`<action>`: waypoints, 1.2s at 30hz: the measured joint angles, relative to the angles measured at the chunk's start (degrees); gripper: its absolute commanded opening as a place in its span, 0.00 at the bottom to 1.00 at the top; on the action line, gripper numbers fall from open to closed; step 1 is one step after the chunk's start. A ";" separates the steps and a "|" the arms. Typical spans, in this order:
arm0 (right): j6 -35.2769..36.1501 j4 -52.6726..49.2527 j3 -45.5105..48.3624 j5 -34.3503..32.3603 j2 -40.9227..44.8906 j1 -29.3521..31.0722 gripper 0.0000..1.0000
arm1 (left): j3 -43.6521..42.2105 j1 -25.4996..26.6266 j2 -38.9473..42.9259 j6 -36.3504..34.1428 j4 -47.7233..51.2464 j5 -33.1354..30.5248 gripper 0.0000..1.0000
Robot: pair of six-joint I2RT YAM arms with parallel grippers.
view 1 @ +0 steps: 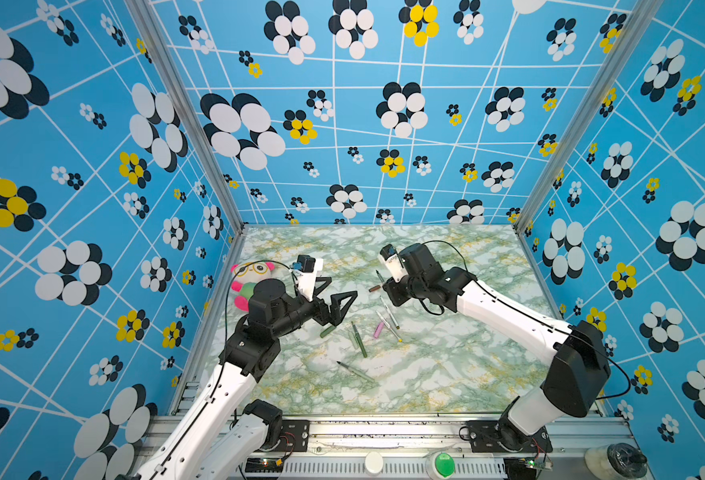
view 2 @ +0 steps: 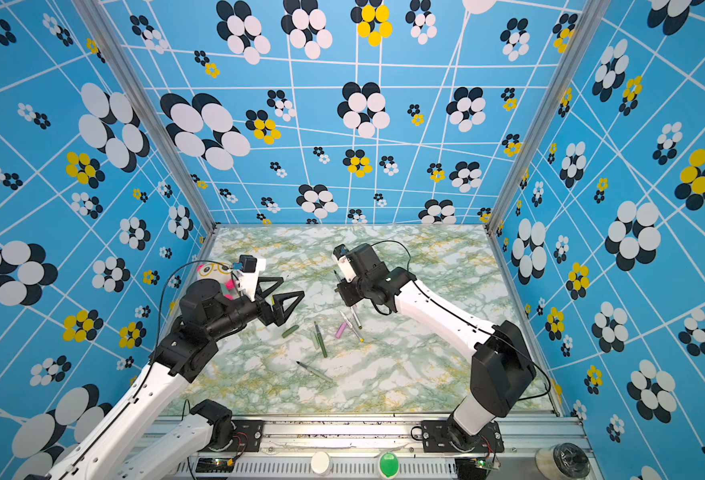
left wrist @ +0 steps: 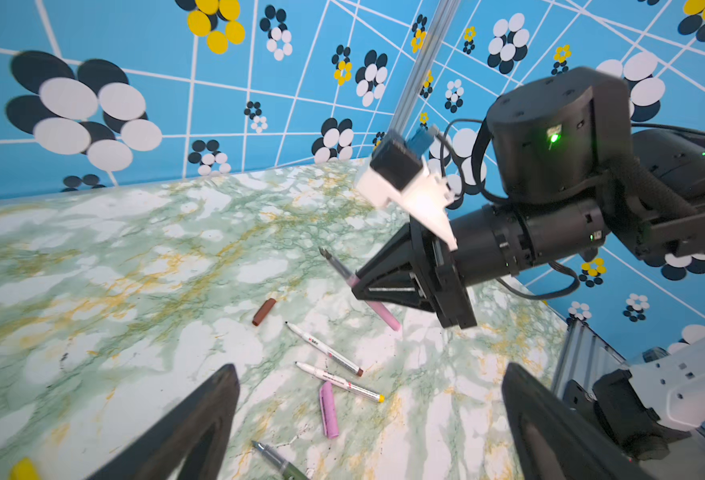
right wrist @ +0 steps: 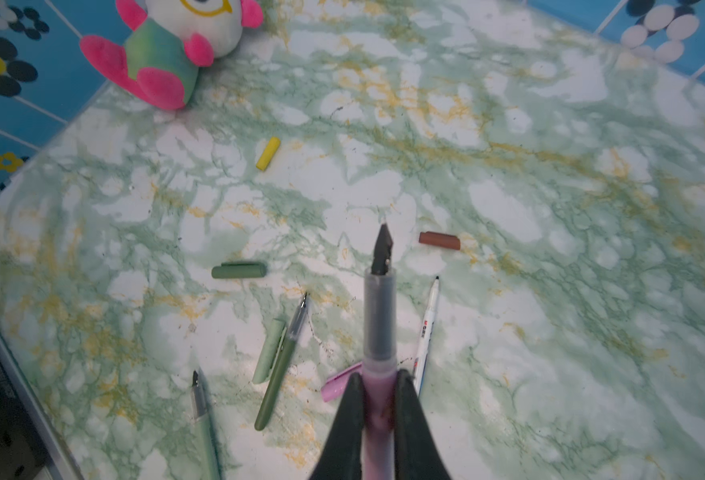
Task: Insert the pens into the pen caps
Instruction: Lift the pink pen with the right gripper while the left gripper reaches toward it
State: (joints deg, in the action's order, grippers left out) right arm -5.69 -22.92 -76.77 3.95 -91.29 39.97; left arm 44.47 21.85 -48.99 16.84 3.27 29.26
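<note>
**Pink pen gripped, caps loose on the marble**

At the left, the left gripper (view 1: 343,286) hangs over the table (view 1: 446,374), claw spread wide. Moving rightward lie the dark green cap (right wrist: 239,270), the pale green cap (right wrist: 268,351) just beside the dark green pen (right wrist: 280,365), and the pink cap (left wrist: 328,409) by two white pens (left wrist: 323,348). The right gripper (right wrist: 377,378) is clamped on the pink pen (left wrist: 384,316) near the brown cap (right wrist: 439,240).

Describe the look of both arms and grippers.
The left arm and right arm have white shells and black joint housings. The left gripper and right gripper have black triangular truss fingers. Black cables loop along both; a green light glows on the right.
</note>
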 measured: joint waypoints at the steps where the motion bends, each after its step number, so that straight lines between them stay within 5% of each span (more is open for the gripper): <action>1: -1.20 1.68 0.26 1.25 0.50 -0.94 0.02 | 0.20 -0.02 -1.29 0.74 -0.59 1.66 0.99; 14: -17.92 18.95 3.85 18.45 1.33 -5.35 0.02 | 1.16 1.18 -13.94 12.57 -13.40 18.43 0.96; 28: -25.94 27.36 5.07 27.39 4.17 -5.62 0.01 | 1.46 1.22 -18.08 16.87 -17.18 12.90 0.88; 36: -28.68 31.36 6.21 30.51 4.17 -5.62 0.00 | 2.62 1.22 -20.96 20.04 -19.80 12.26 0.73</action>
State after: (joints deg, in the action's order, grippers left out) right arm -34.37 8.45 -70.57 34.46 -87.11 34.35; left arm 47.09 23.07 -69.95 36.88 -16.53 41.52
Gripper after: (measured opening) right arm 0.121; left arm 0.757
